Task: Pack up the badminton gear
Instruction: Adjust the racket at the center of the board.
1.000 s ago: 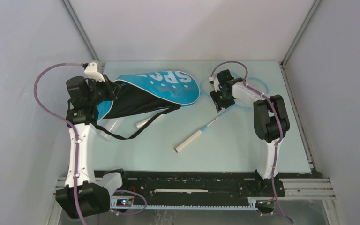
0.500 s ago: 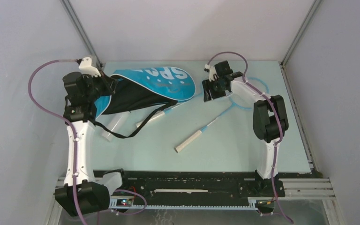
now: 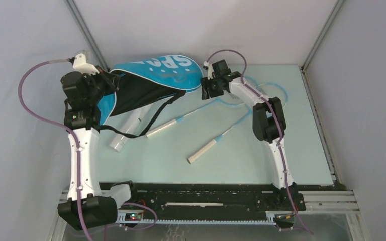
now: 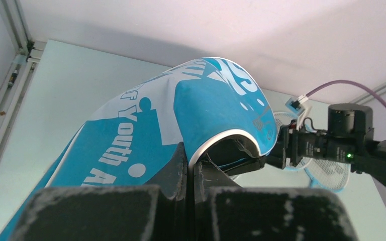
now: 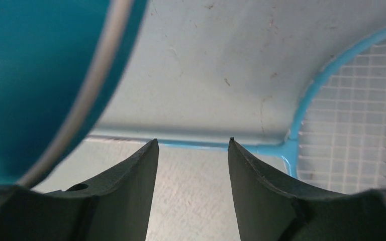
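The left tool (image 4: 191,173) pinches the bag (image 3: 153,80), holding it up at the far left corner of the surface (image 3: 281,150). The right tool (image 5: 192,142) is half open and empty over a racket (image 5: 287,145). I think it should drop straight down around the thin stick, then squeeze.

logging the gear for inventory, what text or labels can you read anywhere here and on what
"Youth": white print on the blue racket bag.
"SP": large white letters on the same bag, seen from above; the following letters cannot be made out.
"A": start of a word under "Youth", cut off.
Nothing else is readable.
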